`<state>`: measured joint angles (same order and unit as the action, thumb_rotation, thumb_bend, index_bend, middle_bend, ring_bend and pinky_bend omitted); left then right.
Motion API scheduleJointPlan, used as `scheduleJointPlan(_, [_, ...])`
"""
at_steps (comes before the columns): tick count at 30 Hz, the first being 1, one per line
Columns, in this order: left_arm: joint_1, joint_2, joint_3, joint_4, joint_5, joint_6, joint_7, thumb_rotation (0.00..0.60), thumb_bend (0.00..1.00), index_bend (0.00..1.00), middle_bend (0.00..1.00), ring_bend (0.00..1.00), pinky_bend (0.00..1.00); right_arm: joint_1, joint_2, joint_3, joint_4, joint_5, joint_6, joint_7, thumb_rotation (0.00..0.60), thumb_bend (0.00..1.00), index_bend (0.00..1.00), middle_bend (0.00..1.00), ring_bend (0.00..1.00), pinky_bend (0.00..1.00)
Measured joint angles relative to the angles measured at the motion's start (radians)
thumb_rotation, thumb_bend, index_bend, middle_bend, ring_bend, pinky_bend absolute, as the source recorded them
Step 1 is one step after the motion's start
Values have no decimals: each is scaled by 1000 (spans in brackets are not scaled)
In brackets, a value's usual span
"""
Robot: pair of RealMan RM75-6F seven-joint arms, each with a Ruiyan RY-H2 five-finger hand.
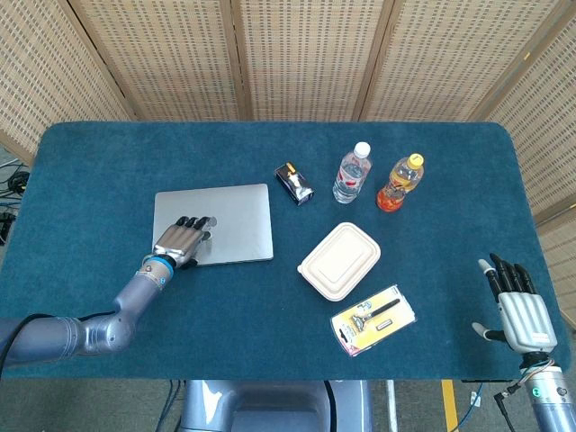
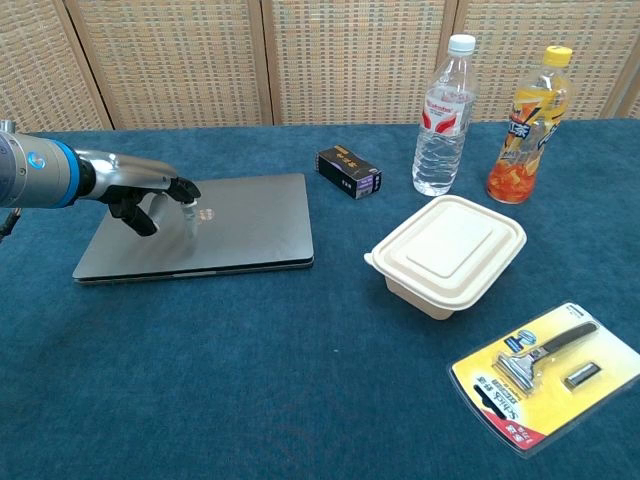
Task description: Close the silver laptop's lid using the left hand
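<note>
Fingers point(image 2: 187, 212) of the left robot hand point(image 1: 183, 239) point down onto the silver laptop point(image 1: 227, 222), near its left edge. That robot hand holds nothing. Its fingers are a little bent and spread, and the tips touch or almost touch the lid; I cannot tell which.

Right under that robot hand, the laptop lies flat on the left part of the blue table point(image 1: 108, 171). Its long side runs left to right. In the chest view the lid looks shut, with only a thin line showing along the near edge. So the closing looks done, or nearly done. If anything is left, it is a small push straight down, then lifting away.

Further right are a small dark box point(image 1: 294, 183), a clear water bottle point(image 1: 352, 173) and an orange drink bottle point(image 1: 400, 183). A white food box point(image 1: 339, 261) and a razor pack point(image 1: 373, 319) sit nearer.

The right robot hand point(image 1: 518, 307) is far off at the near right edge, fingers straight and apart, holding nothing. The left one is much nearer the laptop.
</note>
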<state>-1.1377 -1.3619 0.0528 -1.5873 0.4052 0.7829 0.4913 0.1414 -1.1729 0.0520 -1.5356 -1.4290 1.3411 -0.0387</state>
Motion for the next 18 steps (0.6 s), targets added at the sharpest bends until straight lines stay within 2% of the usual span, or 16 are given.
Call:
scheduleJointPlan(2, [16,11,-14,-10,26,20,-23,600,996,341,13,0,0,0,0,0,1,1,-1,0,600,28,0,0,0,0])
scheduleJointPlan(4, [29,19,-22,-17,52,45,-36,600,940,333,13,0,0,0,0,0,1,0,-1,0,600,28,0,0,0,0])
scheduleJointPlan(9, [91,24,-35,-35,156,175,-74,600,622,295,4,0,0,0,-2,0,1,-2,2,-2,600,28,0,0,0,0])
scheduleJointPlan(11, [134,16,-35,-36,214,264,-97,600,427,223,0,0,0,1,-4,0,3,-1,0,-5,600,28,0,0,0,0])
scheduleJointPlan(13, [180,3,-29,-32,277,358,-117,600,294,145,0,0,0,1,-7,0,4,1,-2,-10,600,28,0,0,0,0])
scheduleJointPlan(16, [275,-25,-15,-15,399,520,-159,600,164,27,0,0,0,1,-8,0,3,-2,2,-15,600,28,0,0,0,0])
scheduleJointPlan(18, [355,-44,-1,6,486,619,-190,600,109,1,0,0,0,0,-10,0,3,-4,8,-20,600,28,0,0,0,0])
